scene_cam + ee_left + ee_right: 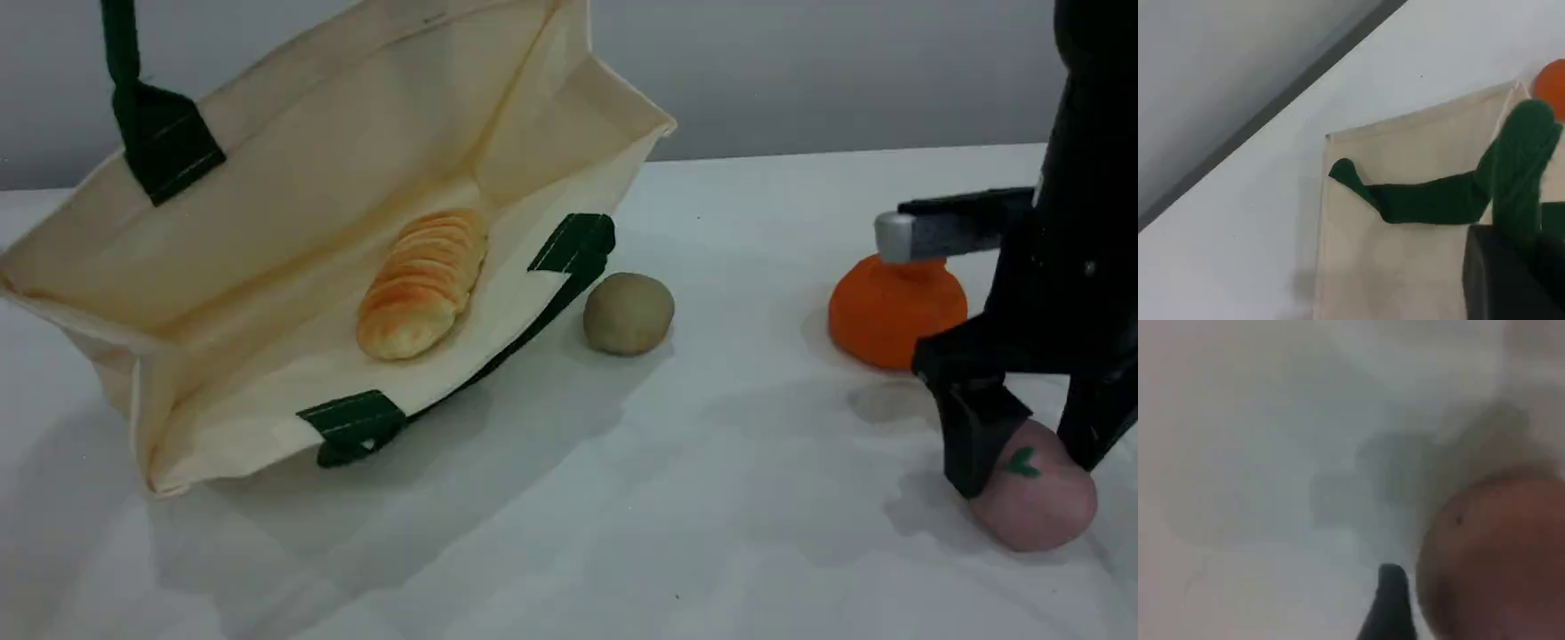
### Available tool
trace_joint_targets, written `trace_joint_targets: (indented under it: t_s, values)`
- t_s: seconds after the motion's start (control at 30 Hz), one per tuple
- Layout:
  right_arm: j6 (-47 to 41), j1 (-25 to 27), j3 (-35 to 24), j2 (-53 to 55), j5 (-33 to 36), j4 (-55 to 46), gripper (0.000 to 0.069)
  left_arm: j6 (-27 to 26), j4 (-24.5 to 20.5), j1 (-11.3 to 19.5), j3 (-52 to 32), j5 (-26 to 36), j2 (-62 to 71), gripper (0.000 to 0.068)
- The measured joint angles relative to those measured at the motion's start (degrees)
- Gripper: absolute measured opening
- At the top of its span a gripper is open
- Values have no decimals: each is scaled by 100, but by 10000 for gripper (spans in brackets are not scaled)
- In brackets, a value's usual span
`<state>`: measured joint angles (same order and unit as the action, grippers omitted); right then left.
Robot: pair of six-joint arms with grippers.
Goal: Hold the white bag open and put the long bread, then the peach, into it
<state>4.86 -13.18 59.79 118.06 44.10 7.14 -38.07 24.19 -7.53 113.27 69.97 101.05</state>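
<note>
my right pincer (1027, 449) straddles the peach (1036, 498), jaws apart; i should sink lower, centre, then squeeze. left pincer (1511, 280) clamped on the white bag (293, 178) handle.

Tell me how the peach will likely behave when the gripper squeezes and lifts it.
The peach is rounded, so it may roll or squirt sideways between the right gripper fingers straddling it. Its matte surface probably grips reasonably well.

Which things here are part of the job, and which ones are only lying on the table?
Part of the job:
- white bag, mouth held open
- long bread, already inside the bag
- peach, between the right gripper's open jaws

Only lying about:
- orange fruit
- small beige ball
</note>
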Motion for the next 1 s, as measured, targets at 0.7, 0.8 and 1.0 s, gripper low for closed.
trace_joint_targets:
  t_s: [0.7,0.8,1.0]
  values:
    - [-245,-6,235,-588,599,-153,305,0,-4,0,0,0,0,92]
    - [-242,-6,235,-1046,599,-79,305,0,-4,0,0,0,0,92]
    - [-32,-128,230,-2097,606,403,305,0,-4,0,0,0,0,92]
